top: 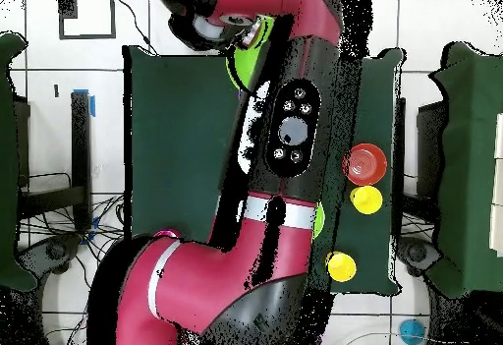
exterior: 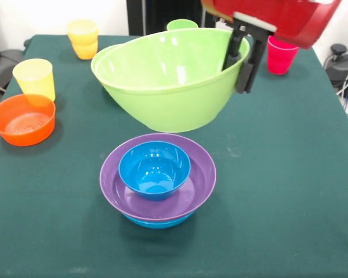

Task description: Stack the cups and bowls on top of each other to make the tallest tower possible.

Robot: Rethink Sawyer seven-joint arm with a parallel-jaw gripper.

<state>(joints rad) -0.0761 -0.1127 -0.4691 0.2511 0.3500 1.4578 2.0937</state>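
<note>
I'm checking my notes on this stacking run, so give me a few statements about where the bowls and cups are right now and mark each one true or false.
1. The gripper holds the large light green bowl by the rim, lifted off the table. True.
2. The small blue bowl sits inside the purple bowl. True.
3. The orange bowl is part of the stack. False: it sits alone near the table's edge, beside the yellow cup.
4. The red cup lies tipped on its side. False: it stands upright.
5. A large blue bowl lies under the purple bowl. True.
</note>
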